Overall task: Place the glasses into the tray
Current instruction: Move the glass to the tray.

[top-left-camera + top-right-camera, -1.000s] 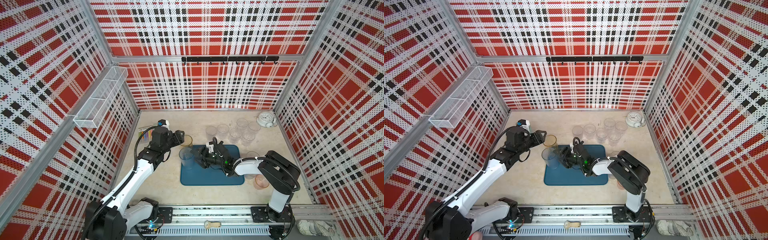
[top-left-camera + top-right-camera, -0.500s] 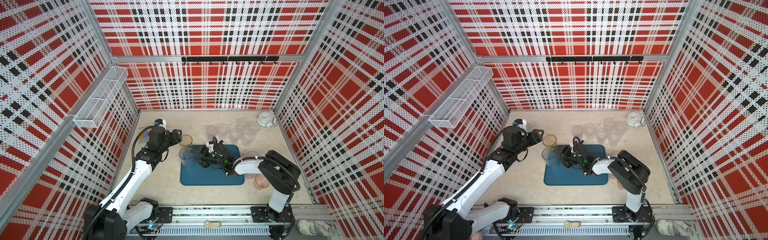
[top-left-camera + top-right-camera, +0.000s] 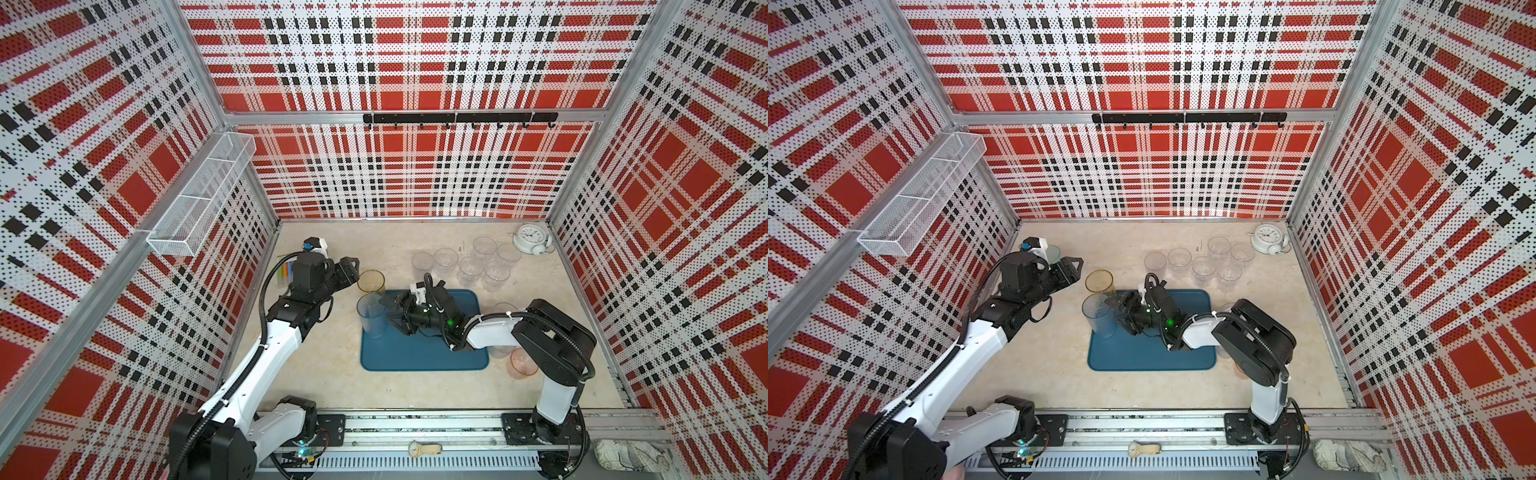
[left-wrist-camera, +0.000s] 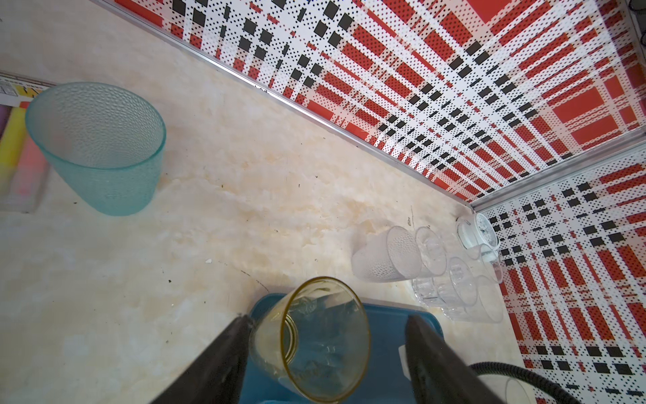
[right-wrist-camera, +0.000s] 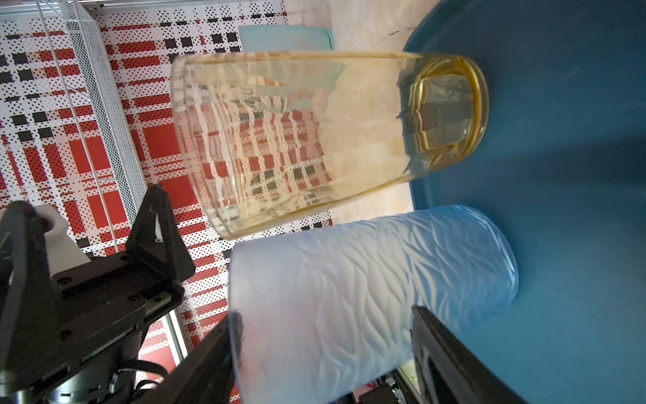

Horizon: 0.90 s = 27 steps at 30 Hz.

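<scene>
The left hand [image 3: 353, 273] is drawn back a little, to the left and toward the far side of the tabletop [image 3: 332, 374], away from the amber glass [image 3: 371, 281]. A slightly wider gap is seen between its tips and the glass rim than a second ago.

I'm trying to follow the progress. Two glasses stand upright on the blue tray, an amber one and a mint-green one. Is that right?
Not quite: the second is the frosted blue glass, not mint-green. The right wrist view shows it on the tray beside the amber glass. The mint-green glass stands off it, on the table.
</scene>
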Motion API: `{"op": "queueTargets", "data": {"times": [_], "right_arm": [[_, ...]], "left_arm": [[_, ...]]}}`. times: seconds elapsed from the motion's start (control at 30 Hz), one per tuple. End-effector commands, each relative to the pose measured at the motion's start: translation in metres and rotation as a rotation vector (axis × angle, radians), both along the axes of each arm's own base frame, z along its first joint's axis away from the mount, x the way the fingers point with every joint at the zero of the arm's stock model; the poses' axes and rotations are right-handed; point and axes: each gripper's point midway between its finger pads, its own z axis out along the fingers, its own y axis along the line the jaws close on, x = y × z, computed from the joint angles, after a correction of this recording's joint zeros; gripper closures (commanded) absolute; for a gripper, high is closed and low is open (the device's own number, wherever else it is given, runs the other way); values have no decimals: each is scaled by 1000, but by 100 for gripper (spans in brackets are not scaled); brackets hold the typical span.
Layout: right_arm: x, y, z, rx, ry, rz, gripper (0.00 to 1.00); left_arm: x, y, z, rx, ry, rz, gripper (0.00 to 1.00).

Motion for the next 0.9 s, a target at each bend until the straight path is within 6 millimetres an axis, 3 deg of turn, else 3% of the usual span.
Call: {"op": "queueTargets", "data": {"times": [0.0, 0.6, 0.73, 0.87], "right_arm": [[-2, -4, -14, -23, 47, -17, 22], [3, -21, 19, -25, -35, -16, 14], [4, -36, 24, -61, -54, -25, 14], [8, -55, 32, -133, -95, -46, 14]], "left_arm": [[2, 1, 11, -12, -31, -1, 27], [6, 10, 14, -15, -42, 22, 26], [11, 31, 18, 22, -49, 63, 26], [23, 70, 10, 52, -6, 140, 27]]}}
